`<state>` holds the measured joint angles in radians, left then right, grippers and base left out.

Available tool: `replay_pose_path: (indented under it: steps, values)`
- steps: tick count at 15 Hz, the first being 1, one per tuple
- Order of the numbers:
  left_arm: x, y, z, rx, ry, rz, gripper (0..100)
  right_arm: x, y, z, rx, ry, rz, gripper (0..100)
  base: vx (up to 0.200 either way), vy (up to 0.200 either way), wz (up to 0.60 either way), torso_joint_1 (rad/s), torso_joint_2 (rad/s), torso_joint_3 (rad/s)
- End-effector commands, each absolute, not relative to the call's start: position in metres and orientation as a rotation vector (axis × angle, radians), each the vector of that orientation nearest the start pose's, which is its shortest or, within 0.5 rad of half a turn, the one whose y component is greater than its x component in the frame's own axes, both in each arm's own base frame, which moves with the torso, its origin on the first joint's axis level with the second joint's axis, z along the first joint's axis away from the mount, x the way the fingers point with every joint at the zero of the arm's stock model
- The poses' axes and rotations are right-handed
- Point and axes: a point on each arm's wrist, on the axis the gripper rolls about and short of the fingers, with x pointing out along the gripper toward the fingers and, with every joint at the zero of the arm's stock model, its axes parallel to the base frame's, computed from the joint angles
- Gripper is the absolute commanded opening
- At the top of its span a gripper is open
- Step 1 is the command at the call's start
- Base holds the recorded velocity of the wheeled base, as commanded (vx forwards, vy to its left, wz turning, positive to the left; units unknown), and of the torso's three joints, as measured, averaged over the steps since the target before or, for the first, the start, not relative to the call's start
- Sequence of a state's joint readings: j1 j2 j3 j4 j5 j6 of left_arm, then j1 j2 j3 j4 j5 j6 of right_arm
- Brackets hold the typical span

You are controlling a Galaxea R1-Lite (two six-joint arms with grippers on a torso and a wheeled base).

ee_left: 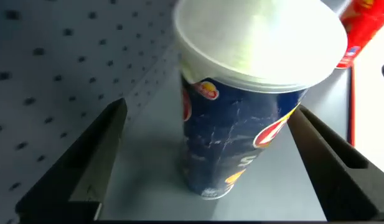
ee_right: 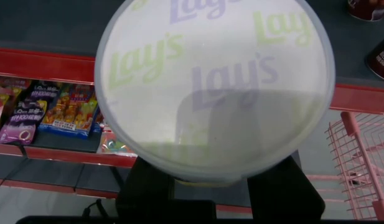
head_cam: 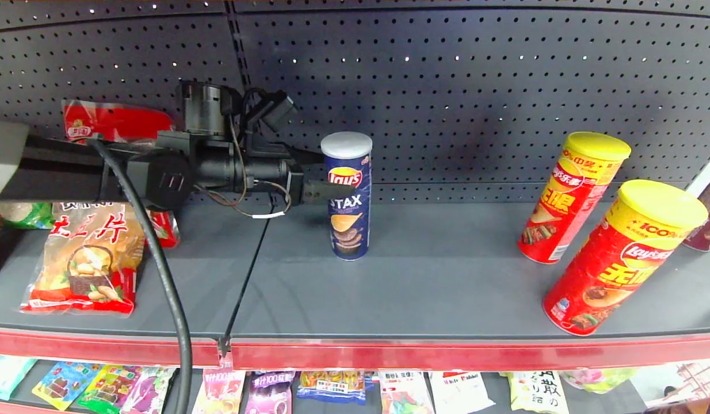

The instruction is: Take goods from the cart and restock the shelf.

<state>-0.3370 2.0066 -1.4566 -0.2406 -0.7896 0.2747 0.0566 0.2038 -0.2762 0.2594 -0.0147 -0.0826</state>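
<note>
Left hand [head_cam: 339,188], spread, is straddling the standing blue white-lidded chip tube [head_cam: 348,221]; it should back straight out without nudging. Right hand [ee_right: 210,200] is pinching another white-lidded tube [ee_right: 213,87].

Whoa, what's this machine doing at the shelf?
It is restocking snacks. Its left pincer sits open around a blue can standing upright on the shelf. Its right pincer grips a second can, white lid toward the camera, in front of the shelves with a pink cart nearby.
</note>
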Motion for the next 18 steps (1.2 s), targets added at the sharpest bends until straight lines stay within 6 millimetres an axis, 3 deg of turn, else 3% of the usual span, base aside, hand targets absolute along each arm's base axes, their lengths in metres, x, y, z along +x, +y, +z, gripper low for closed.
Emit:
replay_pose_path:
  steps: [1,8,9,13,15,18]
  values:
    - [0.382,-0.154,0.21,0.168,0.17,-1.161,100,-0.024,-0.002,0.13,-0.089,0.187,0.051,0,0.0,0.0,0.0,0.0,0.0,0.0]
    - [0.392,-0.172,0.208,0.175,0.15,-1.191,100,-0.024,-0.002,0.13,-0.089,0.187,0.046,0,0.0,0.0,0.0,0.0,0.0,0.0]
    - [0.391,-0.174,0.207,0.175,0.149,-1.196,0,-0.024,-0.002,0.13,-0.089,0.187,0.046,0,0.0,0.0,0.0,0.0,0.0,0.0]
    - [0.38,-0.171,0.213,0.169,0.159,-1.199,0,-0.024,-0.002,0.13,-0.089,0.185,0.044,0,0.0,0.0,0.0,0.0,0.0,0.0]
    - [0.362,-0.165,0.216,0.165,0.178,-1.201,0,-0.024,-0.002,0.13,-0.089,0.185,0.044,0,0.0,0.0,0.0,0.0,0.0,0.0]
    - [0.313,-0.16,0.217,0.158,0.23,-1.231,0,-0.024,-0.002,0.129,-0.089,0.187,0.048,0,0.0,0.0,0.0,0.0,0.0,0.0]
